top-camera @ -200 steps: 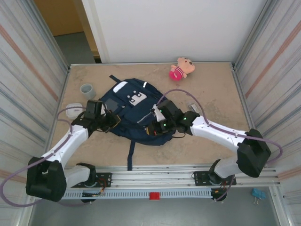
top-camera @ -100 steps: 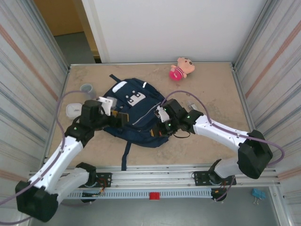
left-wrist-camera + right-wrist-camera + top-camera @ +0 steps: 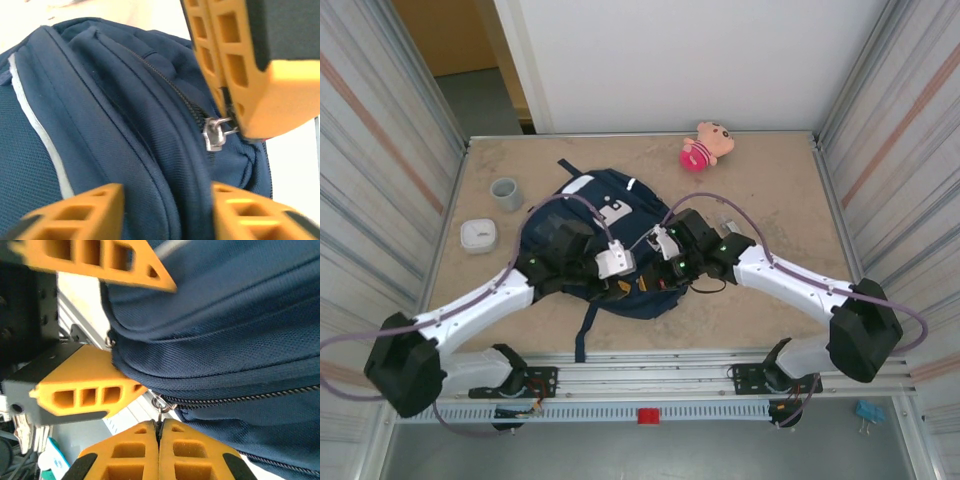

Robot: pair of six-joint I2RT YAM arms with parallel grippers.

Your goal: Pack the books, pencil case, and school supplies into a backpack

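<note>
The dark navy backpack (image 3: 582, 232) lies flat mid-table. My right gripper (image 3: 159, 426) is shut on its metal zipper pull (image 3: 159, 412) at the bag's near right edge (image 3: 658, 278). My left gripper (image 3: 167, 200) reaches across the bag (image 3: 620, 287) and straddles a thick fold of backpack fabric (image 3: 150, 150) right beside the pull (image 3: 215, 134); both fingers are closing around the fold. A slim clear-grey item (image 3: 726, 225) of the school supplies lies by my right arm. The books and the pencil case are hidden.
A pink plush toy (image 3: 705, 145) sits at the back. A grey cup (image 3: 505, 192) and a small white rounded box (image 3: 478, 235) stand left of the bag. Metal walls close both sides; a rail (image 3: 650, 372) runs along the near edge.
My left arm swung from the bag's left side across to its near right edge, opening and now starting to close on the fabric fold. The backpack shifted slightly. The right gripper kept hold of the zipper pull.
</note>
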